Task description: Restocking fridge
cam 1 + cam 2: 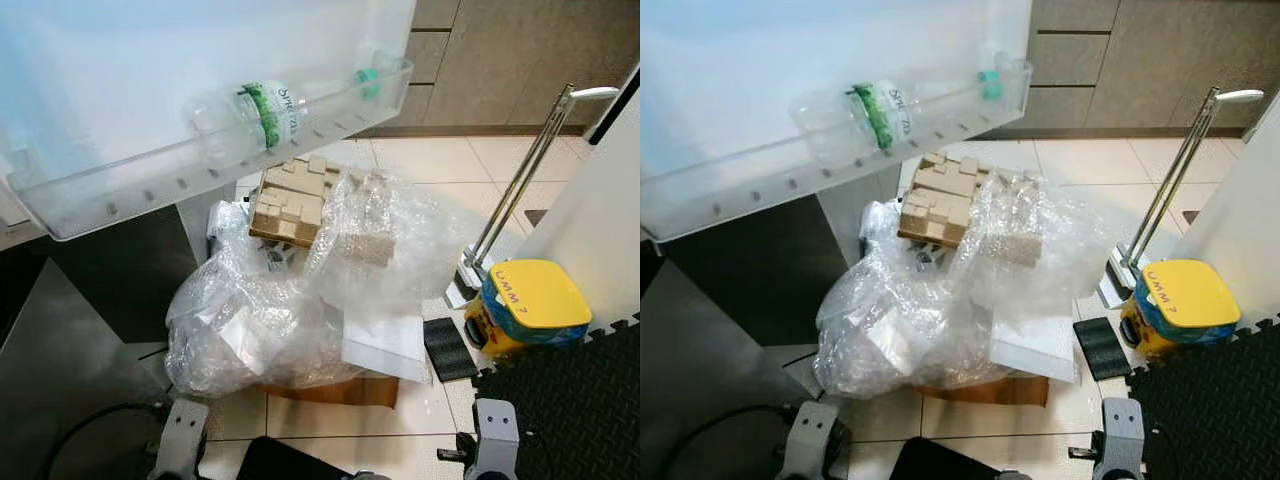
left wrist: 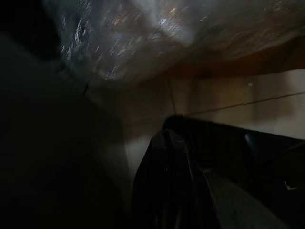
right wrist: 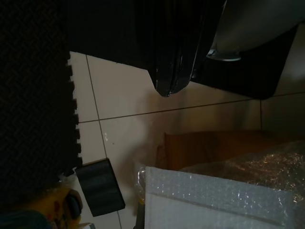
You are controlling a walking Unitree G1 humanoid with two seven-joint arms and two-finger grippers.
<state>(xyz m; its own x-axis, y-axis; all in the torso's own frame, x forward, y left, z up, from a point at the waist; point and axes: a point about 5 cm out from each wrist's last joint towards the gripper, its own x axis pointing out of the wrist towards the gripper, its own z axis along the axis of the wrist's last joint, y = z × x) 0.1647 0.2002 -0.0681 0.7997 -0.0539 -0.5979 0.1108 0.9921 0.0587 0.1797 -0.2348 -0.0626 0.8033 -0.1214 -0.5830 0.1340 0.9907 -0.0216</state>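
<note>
A clear plastic bottle (image 1: pixel 262 113) with a green label and green cap lies on its side in the transparent door shelf (image 1: pixel 120 190) of the open fridge door, upper left. Both arms hang low at the bottom edge of the eye views, far below the shelf. In the dim left wrist view my left gripper (image 2: pixel 167 137) points at the floor beside the bubble wrap, its black fingers meeting in one tip. My right gripper (image 3: pixel 167 90) hangs over the tiled floor, fingers together, holding nothing.
A heap of bubble wrap (image 1: pixel 270 310) with cardboard inserts (image 1: pixel 292 200) on a cardboard box lies on the floor ahead. A yellow and blue container (image 1: pixel 532 305), a metal trolley frame (image 1: pixel 520 185) and a black foam mat (image 1: pixel 570 410) are on the right. Cabinet drawers (image 1: pixel 1110 60) stand behind.
</note>
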